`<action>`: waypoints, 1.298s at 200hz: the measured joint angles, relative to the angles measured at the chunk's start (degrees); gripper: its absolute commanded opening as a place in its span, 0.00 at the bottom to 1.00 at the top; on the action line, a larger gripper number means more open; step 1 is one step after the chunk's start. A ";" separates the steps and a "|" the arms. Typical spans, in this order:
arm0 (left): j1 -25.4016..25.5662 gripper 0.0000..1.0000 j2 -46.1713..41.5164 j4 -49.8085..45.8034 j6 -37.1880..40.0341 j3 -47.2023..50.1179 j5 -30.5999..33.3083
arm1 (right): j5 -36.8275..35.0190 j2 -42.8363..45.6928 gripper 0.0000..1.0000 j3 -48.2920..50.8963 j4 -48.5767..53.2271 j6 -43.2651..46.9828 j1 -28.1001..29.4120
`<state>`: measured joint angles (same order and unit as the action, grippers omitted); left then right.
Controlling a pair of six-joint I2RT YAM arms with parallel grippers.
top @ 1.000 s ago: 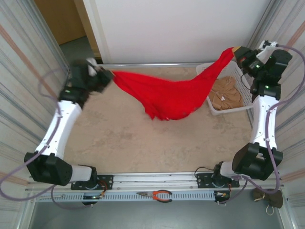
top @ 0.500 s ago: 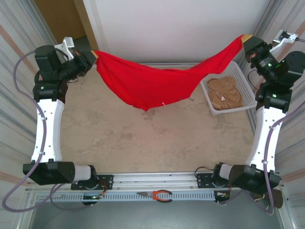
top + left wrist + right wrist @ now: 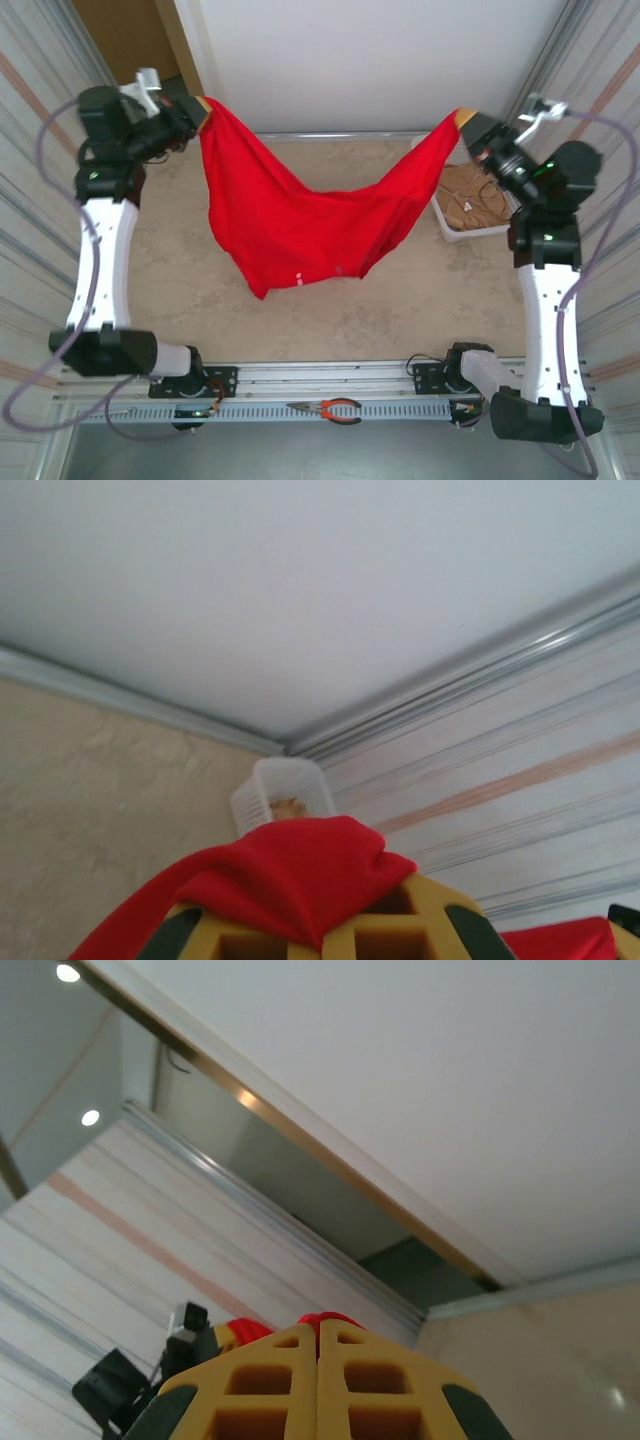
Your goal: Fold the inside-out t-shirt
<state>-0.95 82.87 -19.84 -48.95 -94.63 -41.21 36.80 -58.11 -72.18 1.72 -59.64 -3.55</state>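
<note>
Hanging above the table (image 3: 300, 320), the red t-shirt (image 3: 300, 225) is sagging between the two arms. The left gripper (image 3: 200, 106) and the right gripper (image 3: 459, 119) are each pinching one upper end of it tightly.

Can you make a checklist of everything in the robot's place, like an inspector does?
Surface: beige table, mottled.
Job's things: red t-shirt hangs stretched between the two end effectors, sagging in the middle.
Clutter: basket at far right holding a tan garment; pliers at the near edge.
Grippers: left end effector and right end effector both shut on the t-shirt.
Cables: cables loop out at both sides.
Surroundings: white wall, ribbed panels.
</note>
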 measured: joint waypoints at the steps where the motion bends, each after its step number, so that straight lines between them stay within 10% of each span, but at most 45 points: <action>1: 0.11 0.07 0.37 0.02 0.07 0.02 0.09 | -0.15 0.02 0.00 0.39 -0.02 0.09 0.07; 53: 8.68 0.48 28.87 -5.38 9.38 -3.13 5.81 | -7.34 -11.58 0.00 17.42 2.95 5.95 0.07; 92: 11.74 0.56 23.76 -10.47 14.91 4.55 15.08 | -7.08 -15.45 0.00 18.10 2.78 9.51 -0.22; 142: 13.73 0.56 4.96 -12.57 16.17 27.65 28.63 | -7.02 -13.99 0.00 18.10 2.32 12.85 0.96; 222: 12.44 0.50 11.30 -14.56 16.81 32.68 36.79 | -7.04 -13.03 0.00 20.15 2.32 13.84 1.07; 259: 12.35 0.15 14.19 -13.29 17.73 32.74 36.83 | -7.04 -12.41 0.00 20.15 2.32 13.84 1.09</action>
<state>11.40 97.06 -33.12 -31.22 -61.89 -4.38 29.76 -70.52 -52.03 4.03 -45.80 -2.46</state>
